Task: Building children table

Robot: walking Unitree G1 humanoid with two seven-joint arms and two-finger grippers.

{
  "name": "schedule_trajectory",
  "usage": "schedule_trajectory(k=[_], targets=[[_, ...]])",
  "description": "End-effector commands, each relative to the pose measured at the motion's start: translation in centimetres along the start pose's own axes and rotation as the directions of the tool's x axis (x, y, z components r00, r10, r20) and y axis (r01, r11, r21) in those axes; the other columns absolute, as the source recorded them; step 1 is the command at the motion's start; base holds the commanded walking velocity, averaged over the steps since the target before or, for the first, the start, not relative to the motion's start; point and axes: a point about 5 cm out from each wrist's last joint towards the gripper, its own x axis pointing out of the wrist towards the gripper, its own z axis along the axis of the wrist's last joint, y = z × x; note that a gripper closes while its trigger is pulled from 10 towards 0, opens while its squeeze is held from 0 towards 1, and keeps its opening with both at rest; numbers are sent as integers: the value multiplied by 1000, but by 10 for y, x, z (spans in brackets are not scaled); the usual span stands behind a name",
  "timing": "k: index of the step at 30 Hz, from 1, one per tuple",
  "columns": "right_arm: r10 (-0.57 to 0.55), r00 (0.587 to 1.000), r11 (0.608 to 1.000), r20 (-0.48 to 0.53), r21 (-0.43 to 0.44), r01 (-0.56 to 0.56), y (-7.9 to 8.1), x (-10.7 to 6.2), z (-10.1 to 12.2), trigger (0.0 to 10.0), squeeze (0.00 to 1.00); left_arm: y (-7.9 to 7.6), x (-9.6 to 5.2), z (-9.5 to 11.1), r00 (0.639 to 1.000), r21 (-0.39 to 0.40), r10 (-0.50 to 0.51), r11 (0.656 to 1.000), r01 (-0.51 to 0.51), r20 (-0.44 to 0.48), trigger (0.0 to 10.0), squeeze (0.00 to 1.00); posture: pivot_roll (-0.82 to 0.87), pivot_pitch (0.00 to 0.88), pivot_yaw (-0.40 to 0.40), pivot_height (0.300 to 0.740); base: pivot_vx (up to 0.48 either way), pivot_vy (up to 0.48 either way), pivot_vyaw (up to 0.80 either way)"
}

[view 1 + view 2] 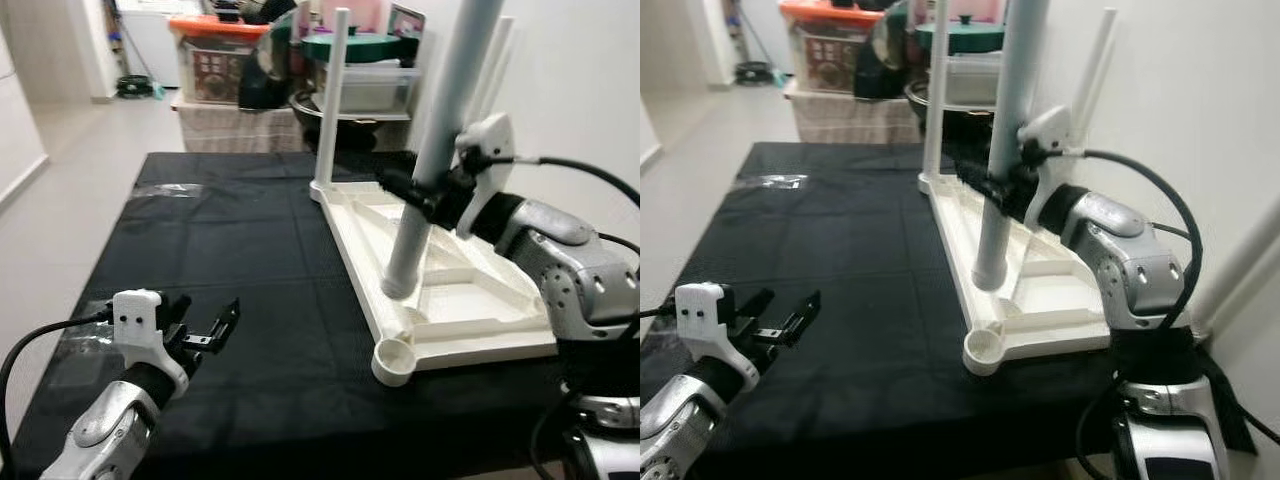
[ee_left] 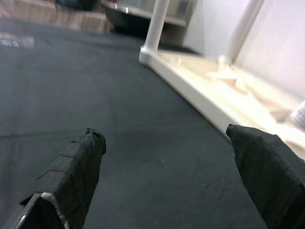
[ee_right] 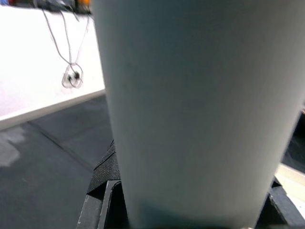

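An upside-down white table top point(image 1: 470, 300) lies on the black cloth point(image 1: 240, 250). One white leg point(image 1: 333, 100) stands upright in its far left corner, and another leg point(image 1: 1095, 70) rises at the far corner by the wall. My right gripper point(image 1: 412, 195) is shut on a thick pale leg point(image 1: 440, 140), held tilted. Its lower end point(image 1: 400, 285) hangs just over the top, short of the empty round socket point(image 1: 393, 360) at the near corner. The same leg point(image 3: 200, 109) fills the right wrist view. My left gripper point(image 1: 205, 330) hovers open over the cloth at front left, fingers point(image 2: 71, 176) wide apart.
Storage bins point(image 1: 215, 60) and a dark pot point(image 1: 340, 110) stand beyond the far end of the table. A white wall point(image 1: 590, 90) runs close along the right. Bare floor point(image 1: 70, 170) lies to the left. Clear plastic wrap point(image 1: 165, 190) lies on the cloth.
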Motion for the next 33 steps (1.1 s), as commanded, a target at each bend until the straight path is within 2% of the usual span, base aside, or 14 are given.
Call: schedule_trajectory(k=[1, 5, 9, 11, 18, 24, 28, 33], targets=[[14, 1000, 1000, -2, -17, -14, 0, 0, 0, 10000, 0, 3, -1, -3, 1000, 5, 6, 1000, -6, -23, 10000, 0, 60, 0, -81, 740, 0, 0, 0], [30, 1000, 999, -6, 14, -30, -3, -3, -2, 10000, 0, 5, -3, -5, 999, 22, 4, 1000, -3, -38, 10000, 0, 63, 0, -81, 740, 0, 0, 0], [74, 997, 989, -6, 127, -72, 3, -4, -7, 10000, 0, 3, -3, -10, 999, 30, -6, 1000, 7, -54, 10000, 0, 58, 0, -76, 740, 0, 0, -508], [82, 996, 990, 28, 111, -84, 5, -6, -3, 10000, 0, 2, -2, -10, 999, 25, -17, 1000, 18, -50, 10000, 0, 58, 0, -76, 740, 0, 0, -725], [160, 987, 978, 32, 131, -163, 13, -9, -5, 10000, 0, 2, -1, -9, 999, 28, -22, 999, 24, -48, 10000, 0, 53, 0, -77, 740, 0, 0, -533], [190, 981, 973, 48, 126, -195, 15, -9, -3, 10000, 0, 1, 0, -10, 999, 29, -22, 999, 23, -47, 10000, 0, 54, 0, -81, 740, 0, 0, 0], [286, 957, 943, 55, 163, -291, 25, -14, -3, 10000, 0, -2, 0, -13, 998, 27, -29, 999, 30, -50, 10000, 0, 50, 0, -81, 740, 0, 0, 0], [346, 935, 923, 75, 152, -353, 32, -21, -2, 10000, 0, -2, 1, -14, 998, 25, -31, 999, 32, -52, 10000, 0, 46, 0, -76, 740, 0, 0, 0]])
